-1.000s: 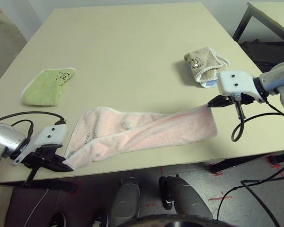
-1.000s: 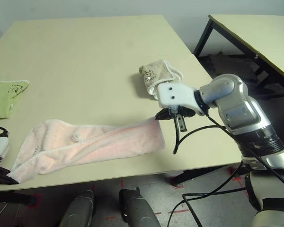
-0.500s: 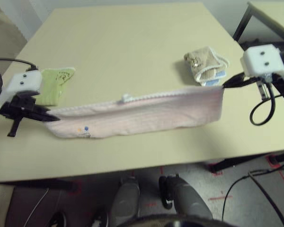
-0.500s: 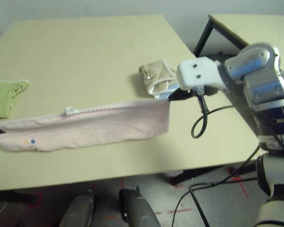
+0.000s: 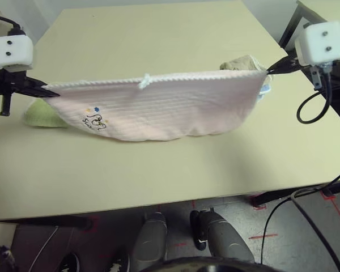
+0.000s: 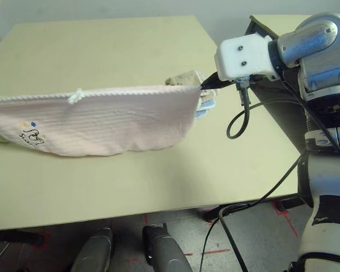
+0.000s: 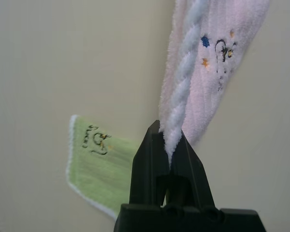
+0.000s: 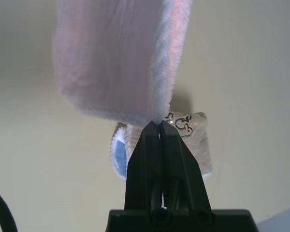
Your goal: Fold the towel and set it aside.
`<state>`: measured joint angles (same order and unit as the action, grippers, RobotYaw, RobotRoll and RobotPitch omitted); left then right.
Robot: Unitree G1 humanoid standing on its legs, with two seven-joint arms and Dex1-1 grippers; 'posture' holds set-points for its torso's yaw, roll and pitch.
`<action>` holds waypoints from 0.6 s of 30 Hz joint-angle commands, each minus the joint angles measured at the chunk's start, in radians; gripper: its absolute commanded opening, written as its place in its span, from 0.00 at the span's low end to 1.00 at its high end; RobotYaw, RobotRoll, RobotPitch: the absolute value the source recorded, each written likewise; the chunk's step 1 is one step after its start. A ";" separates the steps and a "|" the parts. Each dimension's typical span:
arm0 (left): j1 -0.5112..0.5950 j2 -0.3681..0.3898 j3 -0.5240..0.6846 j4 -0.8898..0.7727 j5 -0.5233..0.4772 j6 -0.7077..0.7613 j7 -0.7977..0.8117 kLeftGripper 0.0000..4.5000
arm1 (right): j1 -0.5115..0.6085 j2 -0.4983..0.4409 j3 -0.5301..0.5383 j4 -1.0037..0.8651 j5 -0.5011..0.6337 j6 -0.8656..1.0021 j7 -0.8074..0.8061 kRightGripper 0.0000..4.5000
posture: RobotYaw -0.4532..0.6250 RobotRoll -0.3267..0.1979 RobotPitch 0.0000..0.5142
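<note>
Pink terry, one towel (image 5: 164, 107), hangs stretched above the counter (image 5: 158, 170), its scalloped white edge uppermost, a tag midway along and a small dark print toward nine o'clock. Two grippers carry it: the left gripper (image 5: 45, 89) at nine o'clock and the right gripper (image 5: 267, 70) at three o'clock, each with jaws clamped on a top corner. One green towel (image 7: 94, 164) and one beige-and-blue folded bundle (image 8: 183, 140) lie on the counter behind.

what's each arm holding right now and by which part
Both hold the pink towel, stretched between them above the table: the left gripper pinches one top corner by its white edging, the right gripper the other.
</note>
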<state>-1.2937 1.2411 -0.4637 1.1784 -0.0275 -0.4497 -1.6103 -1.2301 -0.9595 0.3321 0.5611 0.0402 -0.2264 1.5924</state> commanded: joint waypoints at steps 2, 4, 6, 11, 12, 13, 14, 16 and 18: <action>0.014 0.020 0.020 0.052 0.052 0.002 -0.004 0.01 | 0.121 -0.116 0.046 -0.240 0.237 0.403 0.022 0.00 | 0.48 0.62 0.25; 0.050 0.017 0.010 0.043 0.022 0.011 -0.004 0.01 | 0.214 -0.205 0.091 -0.390 0.361 0.580 0.022 0.00 | 0.48 0.62 0.25; 0.109 0.017 -0.008 0.012 -0.036 0.027 -0.004 0.01 | 0.303 -0.251 0.097 -0.490 0.432 0.729 0.022 0.00 | 0.48 0.62 0.25; 0.307 0.052 -0.081 -0.189 -0.260 0.102 -0.004 0.01 | 0.442 -0.210 0.028 -0.553 0.507 1.047 -0.005 0.00 | 0.48 0.62 0.26; 0.346 0.062 -0.093 -0.236 -0.302 0.118 -0.004 0.01 | 0.448 -0.185 0.013 -0.551 0.524 1.100 -0.031 0.00 | 0.48 0.62 0.26; 0.379 0.069 -0.101 -0.276 -0.337 0.131 -0.004 0.01 | 0.447 -0.148 -0.005 -0.542 0.542 1.158 -0.069 0.00 | 0.48 0.62 0.26; 0.405 0.075 -0.105 -0.309 -0.363 0.142 -0.004 0.01 | 0.442 -0.113 -0.023 -0.531 0.552 1.209 -0.107 0.00 | 0.48 0.62 0.26; 0.432 0.083 -0.109 -0.346 -0.390 0.159 -0.004 0.01 | 0.429 -0.060 -0.047 -0.515 0.549 1.266 -0.163 0.00 | 0.48 0.62 0.26; 0.453 0.086 -0.111 -0.375 -0.408 0.170 -0.004 0.01 | 0.401 0.003 -0.060 -0.479 0.516 1.288 -0.244 0.00 | 0.48 0.62 0.26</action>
<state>-0.8540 1.3135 -0.5635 0.8295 -0.4099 -0.2925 -1.6105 -0.8092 -0.9706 0.2979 0.0637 0.5738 1.0358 1.4045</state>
